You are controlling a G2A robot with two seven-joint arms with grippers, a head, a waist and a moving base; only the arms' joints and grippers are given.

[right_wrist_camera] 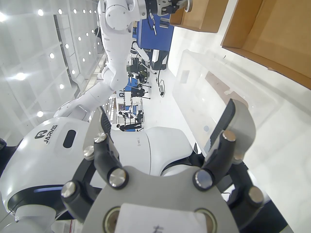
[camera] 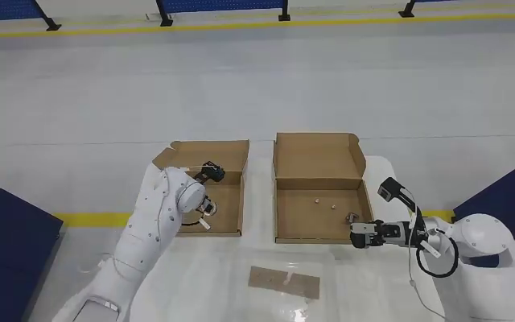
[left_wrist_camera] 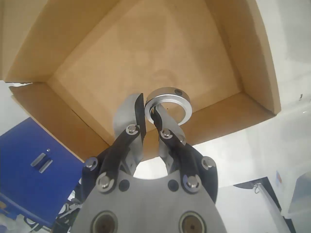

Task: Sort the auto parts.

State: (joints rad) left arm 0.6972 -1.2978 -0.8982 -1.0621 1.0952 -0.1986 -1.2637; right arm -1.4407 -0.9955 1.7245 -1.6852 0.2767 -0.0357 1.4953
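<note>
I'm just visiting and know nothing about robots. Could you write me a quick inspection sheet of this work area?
Surface: white table with two open cardboard boxes side by side.
Job's things: metal ring held over the left box; a few small parts in the right box.
Clutter: clear bin with a brown piece inside.
Pincers: left pincer shut on the metal ring; right pincer open, empty, beside the right box.
Cables: black cable looped at the right wrist.
Surroundings: yellow floor line, blue barriers.
</note>
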